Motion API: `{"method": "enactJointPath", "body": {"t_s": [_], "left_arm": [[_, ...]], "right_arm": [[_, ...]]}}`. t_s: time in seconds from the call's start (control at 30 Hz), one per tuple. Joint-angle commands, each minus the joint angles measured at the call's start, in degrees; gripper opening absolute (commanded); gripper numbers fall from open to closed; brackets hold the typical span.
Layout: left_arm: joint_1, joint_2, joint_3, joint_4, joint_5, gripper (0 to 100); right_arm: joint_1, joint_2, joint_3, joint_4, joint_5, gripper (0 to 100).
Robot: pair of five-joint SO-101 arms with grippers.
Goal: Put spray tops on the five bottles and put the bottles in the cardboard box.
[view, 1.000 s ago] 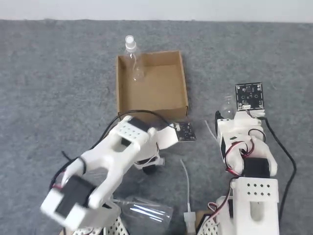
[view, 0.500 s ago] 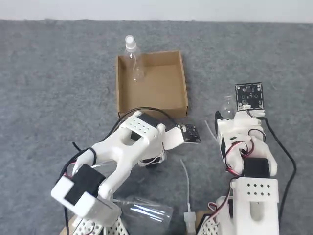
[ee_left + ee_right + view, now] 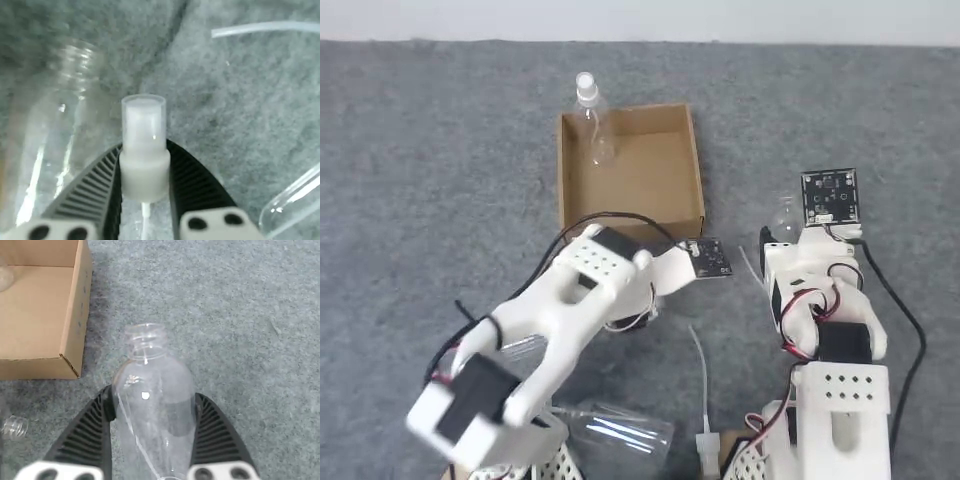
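1. My left gripper [image 3: 144, 150] is pinching a spray top [image 3: 144, 131] by its collar. It sits over the middle of the table [image 3: 420, 200], just near of the cardboard box [image 3: 563, 170].
2. My right gripper [image 3: 152, 402] is clamped on the body of an open bottle [image 3: 150, 385] with a bare neck, to the right of the box.
3. I judge the step in hand to be joining the two. I'd line the top up with the neck, feed the dip tube [image 3: 144, 220] in first, then press and twist. Clear plastic is slippery, so the bottle may turn in the grip.
4. The dip tube is cut off at the edge of the left wrist view, so I cannot tell its length or bend.
5. From above, the left arm [image 3: 550, 330] covers its own gripper.
6. One capped bottle [image 3: 592, 120] leans at the box's far left corner.
7. Clear bottles [image 3: 615, 430] lie overlapping near the arm bases, and I cannot count them. A spare spray top [image 3: 705, 400] lies to their right.
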State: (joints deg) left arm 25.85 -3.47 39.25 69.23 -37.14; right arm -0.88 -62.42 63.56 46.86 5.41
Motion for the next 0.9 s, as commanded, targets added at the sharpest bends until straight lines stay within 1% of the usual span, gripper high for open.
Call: {"method": "enactJointPath", "body": {"t_s": [0.0,0.2,0.33,0.5,0.87], "left_arm": [[-0.18,-10.81,2.42,0.26,0.53,1],[0.18,-18.55,5.58,0.26,1.05,1],[0.26,-21.8,6.64,-2.02,6.33,1],[0.26,-24.7,10.24,-6.68,9.67,1],[-0.18,-34.37,10.59,-6.95,17.49,1]], "right_arm": [[0.22,-1.63,-0.53,-1.45,-0.18,0.6],[0.22,-1.63,-0.53,-1.45,-0.18,0.6],[0.22,-1.63,-0.53,-1.45,-0.18,0.6],[0.22,-1.63,-0.53,-1.45,-0.18,0.6],[0.22,-1.63,-0.53,-1.45,-0.44,0.6]]}}
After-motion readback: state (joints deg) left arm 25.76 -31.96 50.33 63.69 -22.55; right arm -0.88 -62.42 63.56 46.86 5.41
